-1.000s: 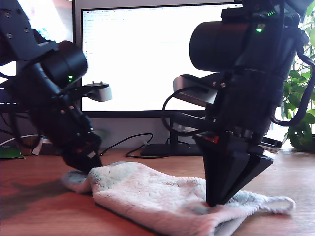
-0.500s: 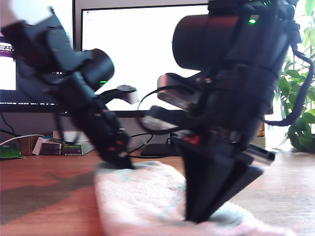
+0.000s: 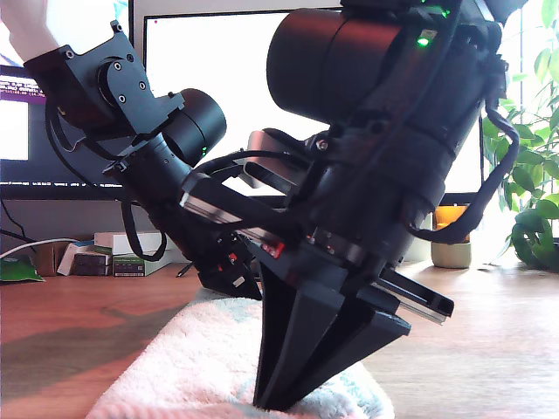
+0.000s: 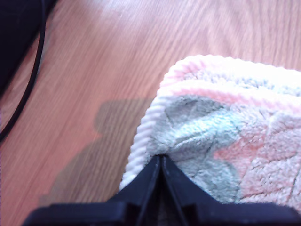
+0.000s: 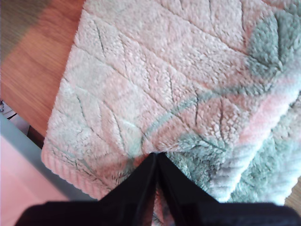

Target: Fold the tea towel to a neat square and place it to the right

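The tea towel (image 3: pixel 188 362), fluffy pale pink with grey-green leaf shapes, lies fairly flat on the wooden table at the bottom of the exterior view. My first gripper (image 4: pixel 160 159) is shut on the towel (image 4: pixel 225 127) at its corded pink hem (image 4: pixel 143 136); in the exterior view it is the farther arm's gripper (image 3: pixel 238 286), at the towel's back edge. My second gripper (image 5: pixel 155 157) is shut on a fold of the towel (image 5: pixel 155 70); in the exterior view it is the big near arm's gripper (image 3: pixel 272 401), pressing down at the towel's front.
A bright monitor (image 3: pixel 227 70) stands behind the arms, with small boxes (image 3: pixel 113 260) under it at the exterior view's left. A cup (image 3: pixel 454 249) and a green plant (image 3: pixel 537 201) stand at that view's right. A black cable (image 4: pixel 23 89) runs over the wood. The table's edge (image 5: pixel 28 136) shows beside the towel.
The farther arm swung toward the exterior view's right with its hem. The near arm came toward that view's left and closer to the camera. The towel now runs from back to front.
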Controlling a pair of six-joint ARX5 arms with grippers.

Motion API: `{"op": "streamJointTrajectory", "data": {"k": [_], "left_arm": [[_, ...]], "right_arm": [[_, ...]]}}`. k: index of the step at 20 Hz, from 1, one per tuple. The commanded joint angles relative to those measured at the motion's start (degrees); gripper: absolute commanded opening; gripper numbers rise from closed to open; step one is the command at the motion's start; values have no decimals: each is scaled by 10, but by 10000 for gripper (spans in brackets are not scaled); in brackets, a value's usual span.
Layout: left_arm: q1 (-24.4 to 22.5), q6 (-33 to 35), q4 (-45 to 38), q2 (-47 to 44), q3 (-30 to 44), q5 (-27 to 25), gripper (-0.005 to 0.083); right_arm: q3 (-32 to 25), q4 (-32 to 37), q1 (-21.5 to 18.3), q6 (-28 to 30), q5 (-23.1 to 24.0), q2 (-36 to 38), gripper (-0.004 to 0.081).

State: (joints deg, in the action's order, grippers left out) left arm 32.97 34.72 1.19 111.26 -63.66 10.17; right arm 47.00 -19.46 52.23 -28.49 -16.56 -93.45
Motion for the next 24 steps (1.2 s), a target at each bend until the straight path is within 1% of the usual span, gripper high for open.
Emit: {"op": "streamJointTrajectory", "data": {"k": [1,3,6,9,11,15,16,17,19,20,22,23,24], "left_arm": [[5,2,5,36,5,0,-21],[5,2,12,34,-3,-1,-21],[5,2,46,22,-23,0,-21],[5,2,52,5,-24,9,-21],[5,2,71,-8,-24,9,-21],[4,0,80,-44,-24,14,-21],[4,-3,87,-56,-24,15,-21],[4,-2,91,-66,-24,16,-21],[-1,-2,91,-84,-24,16,-21],[-5,-3,96,-94,-24,16,-21],[-14,-24,127,-118,-24,16,-21],[-20,-32,143,-132,-24,23,-21],[-25,-37,158,-148,-23,44,-21]], "right_arm": [[-18,-2,5,0,2,-17,-9],[-17,8,5,4,2,-14,0],[-9,4,4,35,2,8,0],[-4,-14,-6,35,4,32,0],[-4,-30,-15,43,6,50,0],[-4,-34,-38,50,5,81,0],[-4,-39,-47,63,4,85,0],[-4,-46,-57,64,1,87,0],[-4,-57,-76,75,-16,87,0],[-4,-57,-83,93,-28,87,0],[-2,-50,-102,140,-42,87,-13],[1,-42,-115,154,-43,87,-12],[5,-35,-129,160,-45,87,-12]]}}
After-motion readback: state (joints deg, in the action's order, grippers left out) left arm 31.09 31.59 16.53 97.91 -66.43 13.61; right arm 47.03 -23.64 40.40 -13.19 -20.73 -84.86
